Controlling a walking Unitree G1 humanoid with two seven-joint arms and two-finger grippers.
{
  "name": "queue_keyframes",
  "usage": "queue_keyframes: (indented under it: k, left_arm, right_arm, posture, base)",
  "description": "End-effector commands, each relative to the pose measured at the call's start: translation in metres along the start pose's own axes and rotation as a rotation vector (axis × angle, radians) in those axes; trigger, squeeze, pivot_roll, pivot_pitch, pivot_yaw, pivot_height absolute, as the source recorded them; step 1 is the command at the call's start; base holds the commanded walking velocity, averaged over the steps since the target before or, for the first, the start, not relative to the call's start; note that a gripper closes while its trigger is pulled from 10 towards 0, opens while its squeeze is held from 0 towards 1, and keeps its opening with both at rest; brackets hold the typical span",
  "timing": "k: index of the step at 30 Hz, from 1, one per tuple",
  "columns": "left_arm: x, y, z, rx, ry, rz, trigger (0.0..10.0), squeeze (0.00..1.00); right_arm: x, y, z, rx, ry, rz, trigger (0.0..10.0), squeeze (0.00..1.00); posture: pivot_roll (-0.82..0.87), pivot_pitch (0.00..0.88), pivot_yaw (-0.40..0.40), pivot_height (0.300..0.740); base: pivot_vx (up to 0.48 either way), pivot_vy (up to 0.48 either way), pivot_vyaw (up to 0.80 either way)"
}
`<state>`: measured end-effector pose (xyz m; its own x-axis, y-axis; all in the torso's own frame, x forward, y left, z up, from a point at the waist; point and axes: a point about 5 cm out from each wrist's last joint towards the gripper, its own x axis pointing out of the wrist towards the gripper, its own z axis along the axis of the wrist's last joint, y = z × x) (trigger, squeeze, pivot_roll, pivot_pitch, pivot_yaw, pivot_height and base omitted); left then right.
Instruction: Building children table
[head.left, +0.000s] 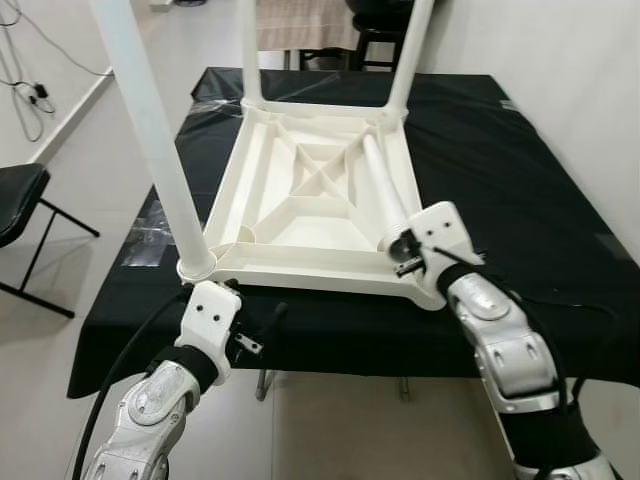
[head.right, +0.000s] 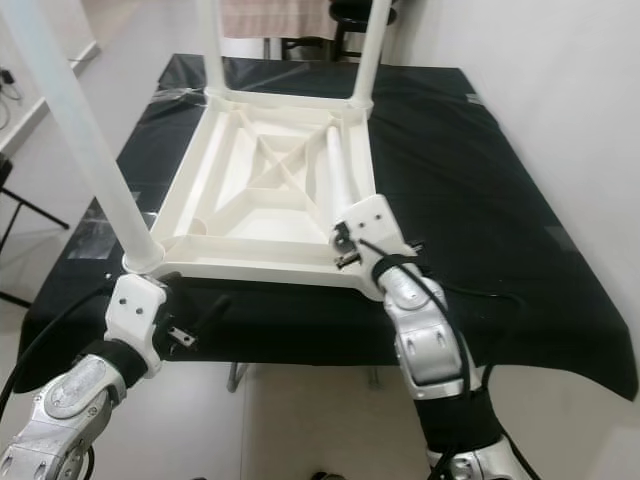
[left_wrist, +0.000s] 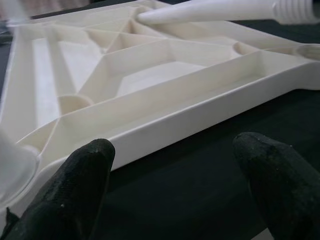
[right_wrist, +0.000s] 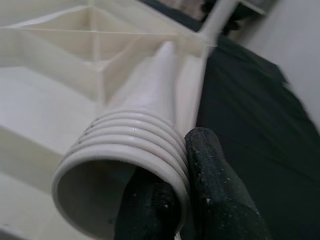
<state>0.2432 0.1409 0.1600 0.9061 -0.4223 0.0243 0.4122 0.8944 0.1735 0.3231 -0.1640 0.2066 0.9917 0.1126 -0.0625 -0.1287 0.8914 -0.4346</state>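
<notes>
Your right gripper is clenched on the threaded end of the loose leg, so swing it upright over the tabletop's near-right socket before twisting in.

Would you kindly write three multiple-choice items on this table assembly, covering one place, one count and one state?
1. Where does the loose leg lie?
A. On the floor
B. Inside the upturned tabletop
C. On the chair

2. How many legs stand upright in the tabletop?
A. One
B. Three
C. Four

3. What is the right gripper doing?
A. Pinching the threaded rim of the loose leg
B. Hanging open over the black cloth
C. Holding a screwdriver

Answers: 1 B, since the leg rests across the tabletop's ribbed underside. 2 B, as three legs rise from the corners. 3 A, with one finger inside the rim and one outside. The left gripper is open by the near edge.
</notes>
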Motion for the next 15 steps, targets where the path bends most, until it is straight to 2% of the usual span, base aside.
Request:
queue_keyframes:
  k: [1,3,6,8,9,12,13,14,15]
  left_arm:
    - [-0.001,0.002,0.001,0.019,0.009,-0.011,10.0,0.0]
    - [-0.001,0.003,0.003,0.023,0.006,-0.012,10.0,0.0]
    - [0.002,0.009,0.011,0.027,-0.024,0.001,10.0,0.0]
    - [0.002,0.011,0.013,0.029,-0.029,0.002,10.0,0.0]
    - [0.004,0.012,0.016,0.026,-0.041,0.005,10.0,0.0]
    - [0.005,0.014,0.019,0.03,-0.052,0.002,10.0,0.0]
    - [0.008,0.015,0.023,0.022,-0.067,0.003,10.0,0.0]
    - [0.008,0.015,0.023,0.022,-0.067,0.003,10.0,0.0]
    - [0.01,0.017,0.025,0.015,-0.078,0.004,10.0,0.0]
  right_arm:
    - [0.002,0.001,-0.002,0.029,0.007,0.027,0.0,0.0]
    - [0.003,-0.003,0.0,0.052,-0.008,0.022,0.0,0.0]
    - [0.005,-0.023,0.008,0.166,-0.06,0.015,0.0,0.0]
    - [0.005,-0.027,0.01,0.179,-0.069,0.012,0.0,0.0]
    - [0.005,-0.037,0.012,0.201,-0.098,-0.001,0.0,0.0]
    - [0.004,-0.046,0.014,0.223,-0.118,-0.008,0.0,0.0]
    - [0.004,-0.056,0.015,0.254,-0.133,-0.021,0.0,0.0]
    - [0.004,-0.056,0.015,0.254,-0.133,-0.021,0.0,0.0]
    - [0.003,-0.062,0.016,0.277,-0.145,-0.031,0.0,0.0]
  posture:
    - [0.05,0.172,-0.06,0.74]
    - [0.05,0.171,-0.06,0.74]
    - [0.05,0.168,-0.06,0.74]
    - [0.05,0.168,-0.059,0.74]
    - [0.05,0.167,-0.058,0.74]
    - [0.05,0.167,-0.06,0.74]
    - [0.05,0.167,-0.063,0.74]
    - [0.05,0.167,-0.063,0.74]
    - [0.05,0.167,-0.063,0.74]
  base:
    - [0.0,0.0,0.0]
    - [0.0,0.0,0.0]
    - [0.0,0.0,0.0]
    - [0.0,0.0,0.0]
    - [0.0,0.0,0.0]
    - [0.0,0.0,0.0]
    - [0.0,0.0,0.0]
    - [0.0,0.0,0.0]
    - [0.0,0.0,0.0]
